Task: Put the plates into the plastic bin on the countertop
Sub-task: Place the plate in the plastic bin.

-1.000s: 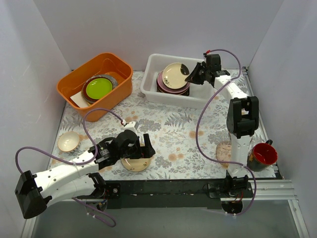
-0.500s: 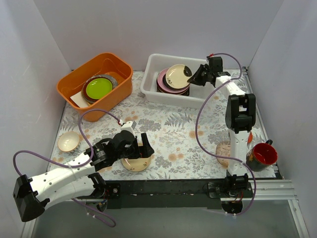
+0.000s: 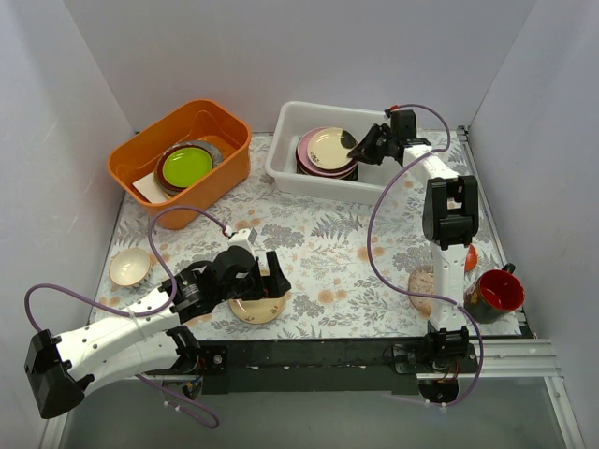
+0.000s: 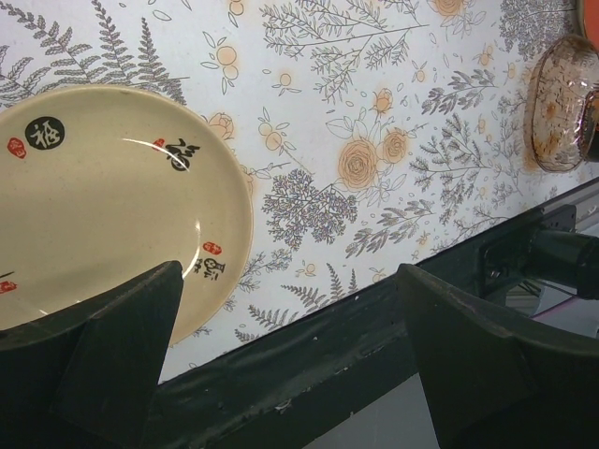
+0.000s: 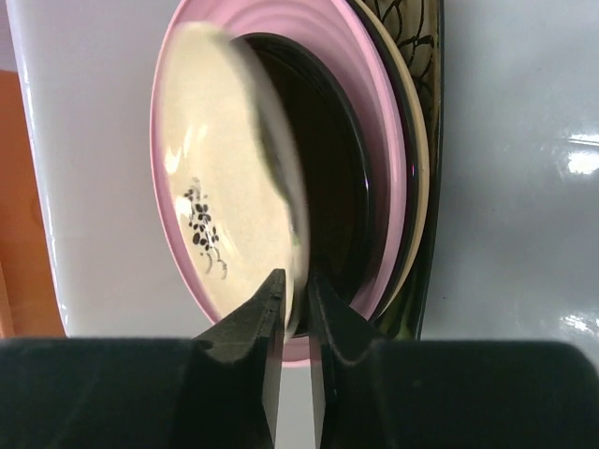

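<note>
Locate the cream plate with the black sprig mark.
Top view, far centre-right: the cream plate is pinched at its rim by the right gripper, tilted over the pink plate inside the plastic bin.

Tilted cream plate (image 5: 220, 201) pinched at its rim by the right gripper (image 5: 294, 285) — fingers closed on it — over a stack: glossy black plate (image 5: 332, 178) in pink plate (image 5: 379, 140), inside the white plastic bin (image 5: 524, 187).
</note>
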Robot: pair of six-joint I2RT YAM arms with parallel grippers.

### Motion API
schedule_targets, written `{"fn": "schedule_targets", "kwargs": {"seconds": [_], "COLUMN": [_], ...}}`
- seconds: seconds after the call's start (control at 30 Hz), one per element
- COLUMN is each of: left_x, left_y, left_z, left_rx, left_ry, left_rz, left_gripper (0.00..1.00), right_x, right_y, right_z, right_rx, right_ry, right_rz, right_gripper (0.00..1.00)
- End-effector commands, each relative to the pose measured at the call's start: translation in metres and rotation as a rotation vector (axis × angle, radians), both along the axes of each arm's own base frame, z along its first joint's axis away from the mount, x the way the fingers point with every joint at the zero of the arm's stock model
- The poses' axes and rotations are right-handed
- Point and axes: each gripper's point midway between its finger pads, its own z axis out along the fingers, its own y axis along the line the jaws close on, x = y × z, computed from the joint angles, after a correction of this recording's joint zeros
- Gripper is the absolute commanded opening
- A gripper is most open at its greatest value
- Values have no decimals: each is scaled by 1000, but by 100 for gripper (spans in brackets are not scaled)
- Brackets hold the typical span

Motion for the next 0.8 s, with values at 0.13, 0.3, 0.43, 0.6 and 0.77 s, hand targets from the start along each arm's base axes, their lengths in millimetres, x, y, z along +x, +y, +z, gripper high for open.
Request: {"fn": "schedule_targets", "kwargs": {"seconds": [0.13, 0.3, 0.43, 0.6, 0.77], "left_x": [2, 2, 1, 1, 3], "left_y": [0, 0, 1, 4, 8], "left_z": [12, 14, 12, 15, 19], "left_rx": [-16, -18, -22, -30, -21], "left_ry": [-23, -27, -23, -33, -47], "left_rz": [9, 7, 10, 19, 31], "left_gripper": [98, 98, 98, 98, 98], "right_x": [11, 9, 2, -8, -18], "right_y": [8, 3, -8, -33, -44], "right_z": [19, 23, 35, 49, 94], "right_rx": [38, 12, -58, -169, -217], "right_ry": [-67, -74, -86, -135, -244], "right_rz": [30, 23, -9, -69, -92], "right_gripper": [34, 45, 51, 55, 60]}}
